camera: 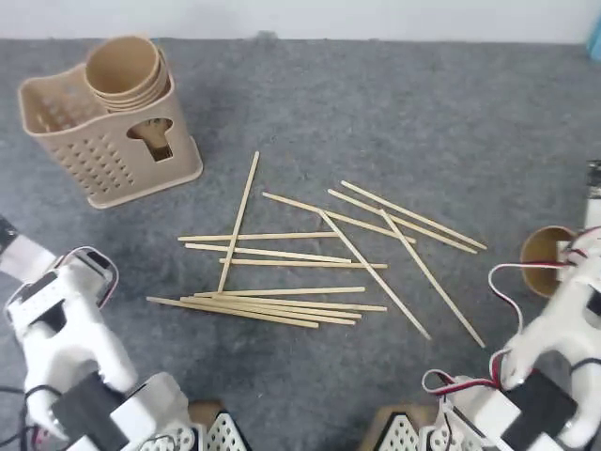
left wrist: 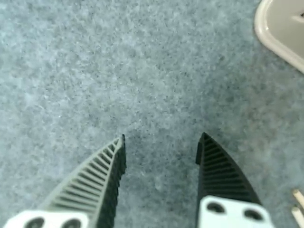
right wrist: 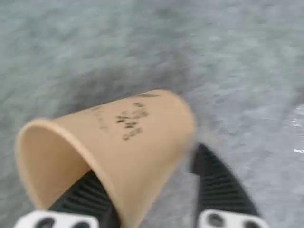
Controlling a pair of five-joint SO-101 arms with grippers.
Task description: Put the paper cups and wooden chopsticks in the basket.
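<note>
1. Found a stack of cups [camera: 127, 70] already nested upright in one compartment of the basket [camera: 103, 160], at the far left of the grey mat [camera: 376, 113].
2. Judged that part of the cup work done, with one paper cup [camera: 545, 258] not yet in the basket, well apart from it at the right edge of the mat.
3. Saw that paper cup [right wrist: 118, 142] tipped on its side in the right wrist view, its wall lying between the jaws of the right gripper [right wrist: 152, 180]. Took the jaws as still closing on the cup, one finger inside its mouth and the other outside its wall.
4. Found the chopsticks [camera: 282, 254] all loose on the mat between the two arms, more than a dozen, some crossed and several bunched side by side. Saw none inside the basket, so rated that half of the task as not begun.
5. Noted the left gripper [left wrist: 161, 147] spread wide over bare mat, holding nothing, with a corner of the basket off to one side in its wrist view and a couple of chopstick tips at the edge.
6. Reckoned the job under halfway: one cup left to carry across and drop in, then every chopstick to gather.
</note>
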